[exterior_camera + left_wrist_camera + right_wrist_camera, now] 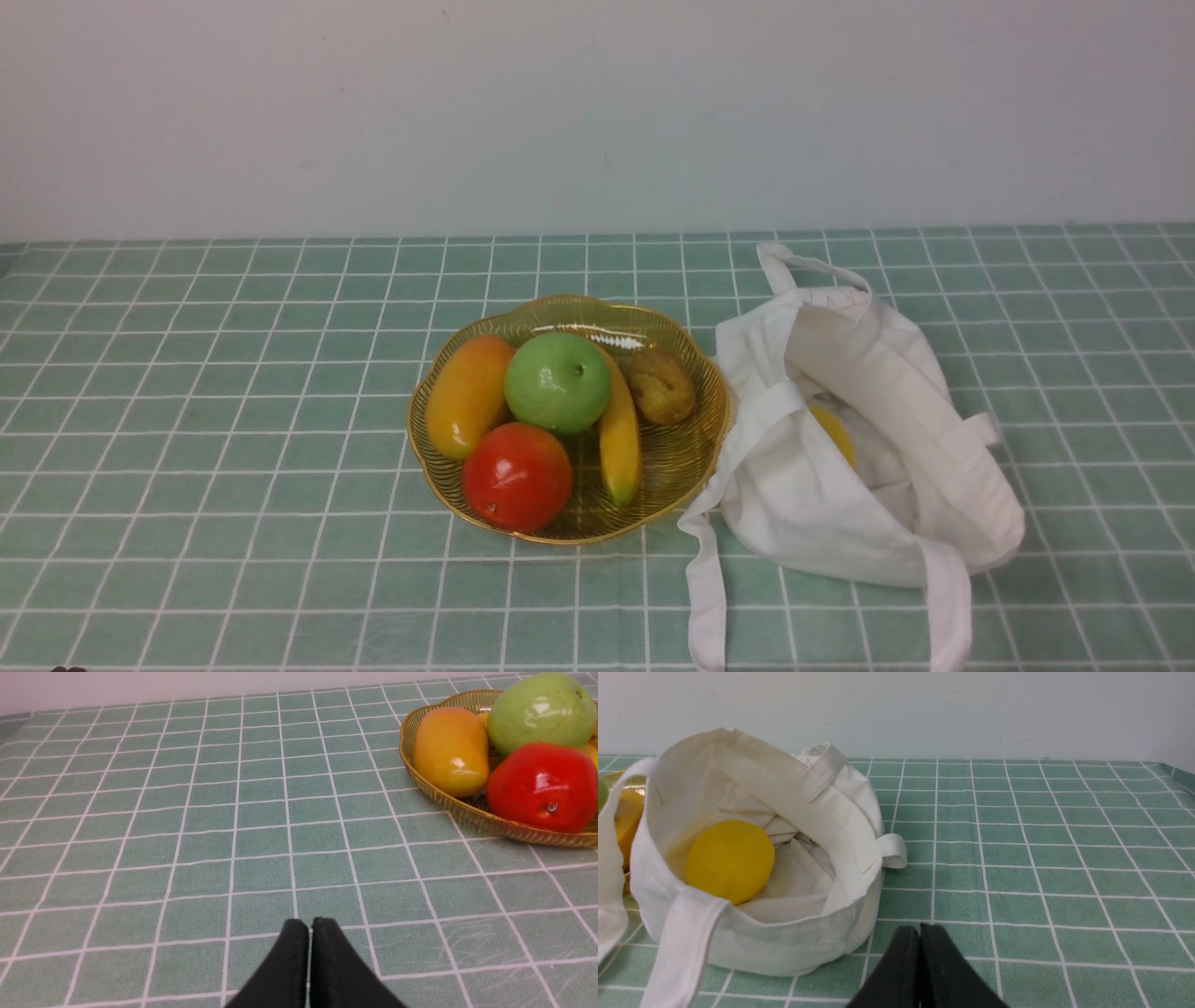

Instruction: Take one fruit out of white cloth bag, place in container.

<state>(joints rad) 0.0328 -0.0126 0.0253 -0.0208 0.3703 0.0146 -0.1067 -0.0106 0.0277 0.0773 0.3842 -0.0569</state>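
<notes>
The green apple (557,382) sits in the gold wire bowl (686,457) mid-table, among other fruit. Just beside it, toward the table's right edge, lies the white cloth bag (794,504). Both grippers, left (310,926) and right (920,932), are closed and empty.

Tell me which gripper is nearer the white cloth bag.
Right. The right gripper, shut, sits just beside the white cloth bag. The left gripper, also shut, is past the gold wire bowl, with no bag in its view.

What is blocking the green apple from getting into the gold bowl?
Nothing visible: the green apple already sits in the gold bowl among other fruit, beside the white cloth bag.
</notes>
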